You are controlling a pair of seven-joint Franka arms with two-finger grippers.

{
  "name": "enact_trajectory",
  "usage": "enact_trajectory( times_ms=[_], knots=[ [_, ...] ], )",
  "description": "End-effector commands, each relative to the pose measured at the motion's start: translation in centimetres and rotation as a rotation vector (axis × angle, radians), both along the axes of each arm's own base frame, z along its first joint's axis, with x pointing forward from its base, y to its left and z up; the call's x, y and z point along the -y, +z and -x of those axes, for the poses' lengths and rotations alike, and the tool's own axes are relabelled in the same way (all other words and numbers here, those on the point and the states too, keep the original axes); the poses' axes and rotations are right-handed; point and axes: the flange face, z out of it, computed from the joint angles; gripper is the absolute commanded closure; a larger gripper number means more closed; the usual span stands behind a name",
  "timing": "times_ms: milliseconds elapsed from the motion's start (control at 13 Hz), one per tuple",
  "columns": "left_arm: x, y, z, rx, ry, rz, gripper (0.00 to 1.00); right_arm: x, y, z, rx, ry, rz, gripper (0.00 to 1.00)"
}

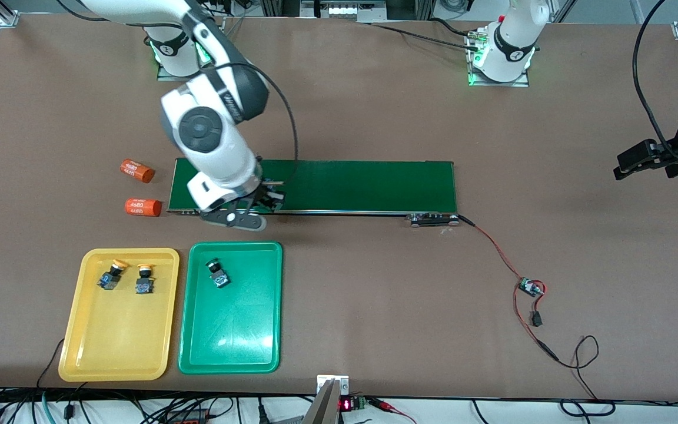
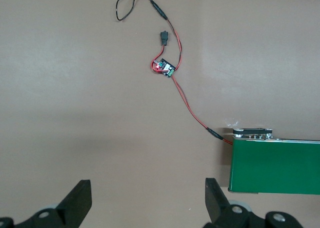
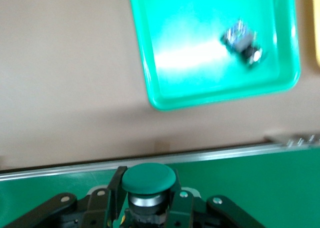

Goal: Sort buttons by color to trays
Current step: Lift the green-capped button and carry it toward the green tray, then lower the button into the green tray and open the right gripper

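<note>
Nearest the front camera lie the two trays, side by side: the yellow tray (image 1: 74,347) toward the right arm's end of the table, with two yellow-capped buttons (image 1: 110,275) (image 1: 144,280) resting near its farther rim, and the green tray (image 1: 230,347) just beside it, holding one green-capped button (image 1: 218,272) that lies tipped over near its farther rim. Farther from the camera runs the dark green conveyor belt (image 1: 362,185), and that is where the work is. The right gripper (image 1: 269,199) is up over the belt's end nearest the right arm, and in the right wrist view its fingers (image 3: 116,190) are closed in against the body of the last green button (image 3: 149,178), which hangs upright above the belt with its round cap on top. So I would say the carry of the fourth button is the step in hand, with three already sorted. What remains is a short carry toward the camera over the belt's edge, and a release inside the green tray, clear of the button already there. Two orange cylinders (image 1: 137,170) lie off the belt's end. The left gripper (image 1: 639,160) waits over bare table at the left arm's end, jaws wide apart and empty.
</note>
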Motion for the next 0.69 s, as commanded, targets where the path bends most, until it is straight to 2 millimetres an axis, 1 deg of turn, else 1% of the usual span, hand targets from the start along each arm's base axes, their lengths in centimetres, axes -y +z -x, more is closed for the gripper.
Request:
enact_trajectory(
  times_ms=[0,153,230,307,384,460,614],
  knots=[
    [0.1,0.4,0.7,0.011,-0.002,0.015,0.0,3.5,-1.5,-5.3,0.022,0.104,-0.047,1.0],
    [0.1,0.3,0.7,0.01,-0.001,0.015,0.0,6.4,-4.4,-9.5,0.037,0.171,-0.072,1.0],
    [0.1,0.3,0.6,0.008,-0.002,0.015,0.0,6.8,-6.2,-11.1,0.054,0.214,-0.086,1.0],
    [0.1,0.2,0.6,0.007,-0.002,0.015,0.0,7.4,-8.5,-12.2,0.066,0.23,-0.095,1.0],
    [0.2,0.1,0.6,0.005,-0.004,0.015,0.0,8.5,-10.6,-13.2,0.092,0.233,-0.106,1.0],
    [0.2,-0.1,0.5,0.002,-0.004,0.016,0.0,8.7,-12.1,-13.7,0.123,0.237,-0.116,1.0],
    [0.2,-0.2,0.4,0.002,-0.004,0.016,0.0,8.5,-14.4,-13.9,0.14,0.239,-0.117,1.0]
  ],
)
